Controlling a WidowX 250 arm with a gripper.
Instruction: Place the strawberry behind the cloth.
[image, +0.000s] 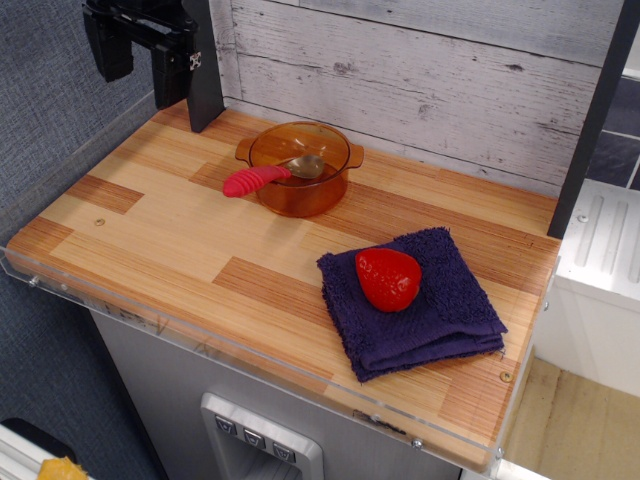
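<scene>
The glossy red strawberry (388, 278) lies on top of the folded dark purple-blue cloth (420, 320), toward the cloth's back left part. The cloth lies at the front right of the wooden table (160, 250). My black gripper (140, 55) hangs at the top left, high above the table's back left corner and far from the strawberry. Its two fingers point down with a gap between them and hold nothing.
An amber bowl (300, 190) stands at the back middle, with a spoon with a red ribbed handle (255, 180) resting in it, handle sticking out left. A whitewashed plank wall (420, 80) backs the table. A dark post (595, 120) rises at the right edge.
</scene>
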